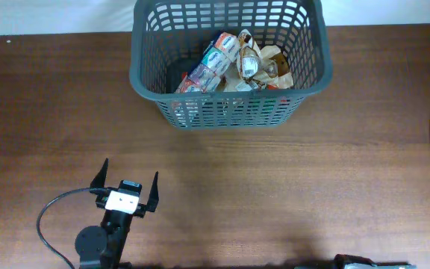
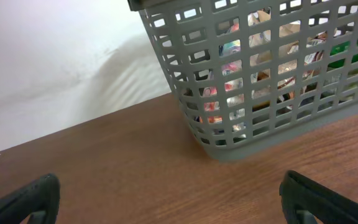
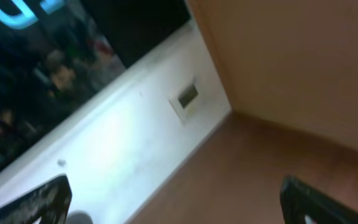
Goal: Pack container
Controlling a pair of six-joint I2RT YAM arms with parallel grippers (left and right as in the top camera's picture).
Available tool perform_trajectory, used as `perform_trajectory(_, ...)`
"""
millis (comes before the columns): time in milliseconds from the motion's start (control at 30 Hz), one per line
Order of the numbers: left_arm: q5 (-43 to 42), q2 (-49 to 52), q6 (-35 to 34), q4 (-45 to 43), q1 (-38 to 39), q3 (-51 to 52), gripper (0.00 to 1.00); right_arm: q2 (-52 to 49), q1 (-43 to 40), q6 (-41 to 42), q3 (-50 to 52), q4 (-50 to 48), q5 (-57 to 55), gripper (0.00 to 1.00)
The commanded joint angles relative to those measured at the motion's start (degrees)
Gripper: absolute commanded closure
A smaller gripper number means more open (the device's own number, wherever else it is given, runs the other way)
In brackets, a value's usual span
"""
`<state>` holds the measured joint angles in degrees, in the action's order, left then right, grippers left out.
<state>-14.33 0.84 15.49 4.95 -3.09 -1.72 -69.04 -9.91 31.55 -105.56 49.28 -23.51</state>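
Container (image 1: pixel 230 97) sits on the wooden table (image 1: pixel 312 187), at its far edge, with food packages (image 1: pixel 234 60) piled inside. Left gripper (image 1: pixel 131 172) hangs well apart from the container, off its near-left corner, fingers spread wide, nothing held. Right gripper (image 3: pixel 179 208): fingers likewise spread, empty, pointed away from the container.

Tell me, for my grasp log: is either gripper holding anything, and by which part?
Nothing is held: the left gripper, short of the basket, and the right gripper both stand open and empty.
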Motion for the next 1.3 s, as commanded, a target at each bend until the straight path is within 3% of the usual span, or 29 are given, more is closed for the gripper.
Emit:
perform_trajectory(0,0.2,-0.5,0.7,0.0,-0.4,0.5,0.01,9.5,0.6,0.4,12.7,-7.6,1.7,0.01)
perform_trajectory(133,0.2,-0.5,0.7,0.0,-0.4,0.5,0.01,22.5,1.0,0.5,29.9,-17.5,6.2,0.01)
perform_trajectory(300,0.2,-0.5,0.7,0.0,-0.4,0.5,0.01,33.1,3.0,0.5,42.1,-20.5,7.6,0.01)
perform_trajectory(767,0.2,-0.5,0.7,0.0,-0.4,0.5,0.01,56.0,6.7,0.0,65.6,-20.8,9.0,0.01)
perform_trajectory(1000,0.2,-0.5,0.7,0.0,-0.4,0.5,0.01,63.7,6.7,-16.7,74.4,-28.5,16.2,0.01)
perform_trajectory(1267,0.2,-0.5,0.7,0.0,-0.4,0.5,0.01,67.8,6.7,-17.0,81.0,-36.4,17.6,0.01)
